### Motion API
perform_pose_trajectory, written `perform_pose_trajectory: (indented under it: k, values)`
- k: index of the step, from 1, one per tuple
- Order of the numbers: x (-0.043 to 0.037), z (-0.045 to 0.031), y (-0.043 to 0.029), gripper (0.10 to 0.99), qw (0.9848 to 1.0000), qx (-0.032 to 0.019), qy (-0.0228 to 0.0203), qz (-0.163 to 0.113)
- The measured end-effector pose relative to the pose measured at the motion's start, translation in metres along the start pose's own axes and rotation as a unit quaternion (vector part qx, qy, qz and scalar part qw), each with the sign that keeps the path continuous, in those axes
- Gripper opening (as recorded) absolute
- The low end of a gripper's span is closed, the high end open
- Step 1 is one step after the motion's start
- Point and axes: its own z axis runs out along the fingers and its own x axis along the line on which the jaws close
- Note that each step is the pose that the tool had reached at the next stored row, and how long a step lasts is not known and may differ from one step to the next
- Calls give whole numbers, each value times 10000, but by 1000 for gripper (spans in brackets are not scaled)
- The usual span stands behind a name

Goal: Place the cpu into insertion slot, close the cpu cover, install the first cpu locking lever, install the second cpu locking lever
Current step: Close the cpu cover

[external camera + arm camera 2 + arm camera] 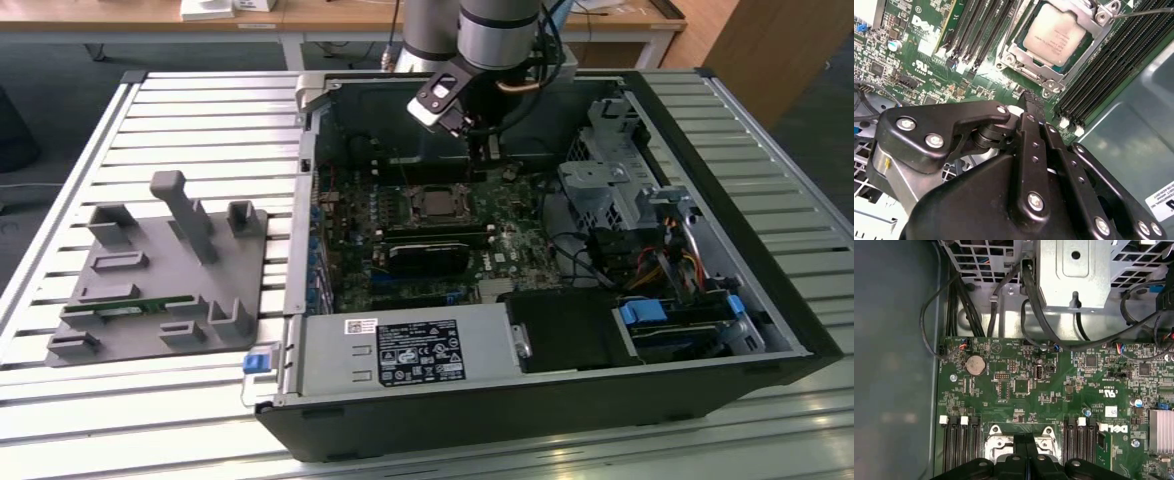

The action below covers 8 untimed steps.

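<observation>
The cpu [1054, 36], a square chip with a silvery top, lies seated in the insertion slot [437, 203] on the green board. The cpu cover [1026, 62], a silvery metal frame, lies down around the chip's edges; it also shows in the first wrist view [999, 442]. A thin metal lever rod [1136, 13] runs off from one corner of the socket. My gripper [481, 150] hangs over the board just beyond the socket's edge on the drive-cage side, fingers pressed together and holding nothing. In both wrist views its black fingertips [1029, 100] [1024, 442] sit close beside the socket.
Black memory slots [979, 30] flank the socket. A long black module [434, 255] lies nearer the case front, beside the power supply [400, 350]. The drive cage [601, 180] and cables [1004, 300] stand on the exterior view's right. A grey fixture plate [154, 270] sits outside the case.
</observation>
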Motion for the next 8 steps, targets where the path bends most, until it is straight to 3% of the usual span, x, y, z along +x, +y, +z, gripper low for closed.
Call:
perform_pose_trajectory:
  k: [3, 8]
  values:
    - [0, 15, -47, 106, 10000, 0, -1, 0]
    - [1, 38, -212, 106, 10000, 0, -1, 0]
